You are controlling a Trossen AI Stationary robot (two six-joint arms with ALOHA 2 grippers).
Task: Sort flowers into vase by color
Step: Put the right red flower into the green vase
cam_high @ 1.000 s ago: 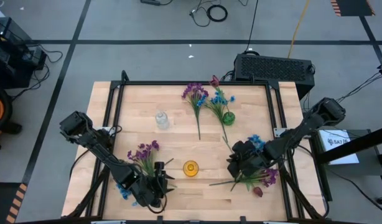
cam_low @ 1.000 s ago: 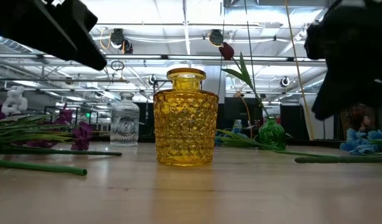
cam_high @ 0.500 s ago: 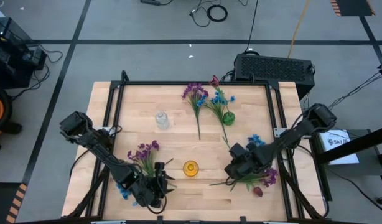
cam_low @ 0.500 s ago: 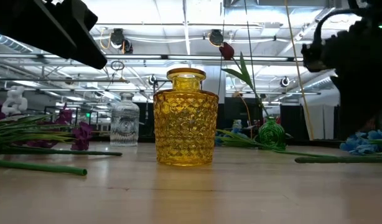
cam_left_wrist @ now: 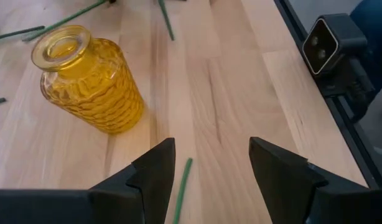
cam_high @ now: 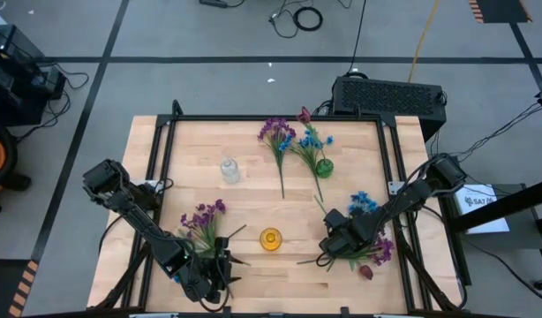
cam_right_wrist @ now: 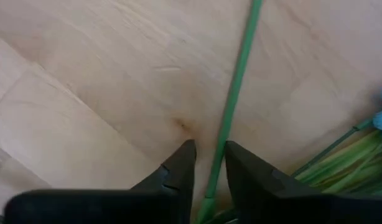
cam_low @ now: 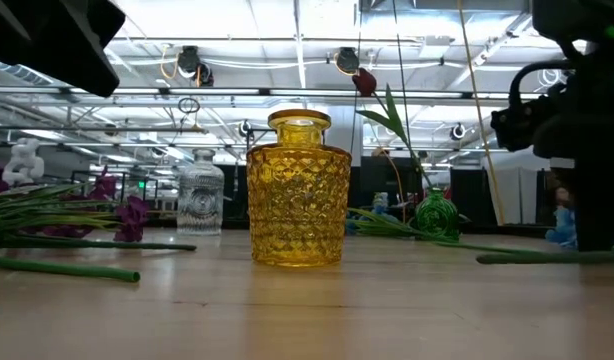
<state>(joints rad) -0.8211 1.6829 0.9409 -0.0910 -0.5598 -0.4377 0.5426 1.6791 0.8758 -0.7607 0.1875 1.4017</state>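
My right gripper (cam_high: pixel 331 245) is low over the table right of the yellow vase (cam_high: pixel 270 238). It is open by a narrow gap, and its fingers stand on either side of a thin green flower stem (cam_right_wrist: pixel 231 99) lying flat on the wood; they are not on it. Beside it lie blue blossoms (cam_high: pixel 362 201) and purple and dark red ones (cam_high: pixel 377 253). My left gripper (cam_left_wrist: pixel 213 149) is half open near the table's near edge, left of the yellow vase (cam_left_wrist: pixel 85 78), above another stem end (cam_left_wrist: pixel 181 183). Purple sprigs (cam_high: pixel 203 216) lie beside it.
A clear glass vase (cam_high: pixel 229 170) stands left of centre. A small green vase (cam_high: pixel 324 166) near the far edge holds a red tulip, and blue sprigs and purple flowers (cam_high: pixel 275 132) lie next to it. A black frame rail (cam_high: pixel 275 118) rims the table.
My right gripper has come down toward the table and a little toward the near edge, ending over the green stem by the flower pile. My left gripper has drawn back slightly toward the near left corner. No flower or vase has moved.
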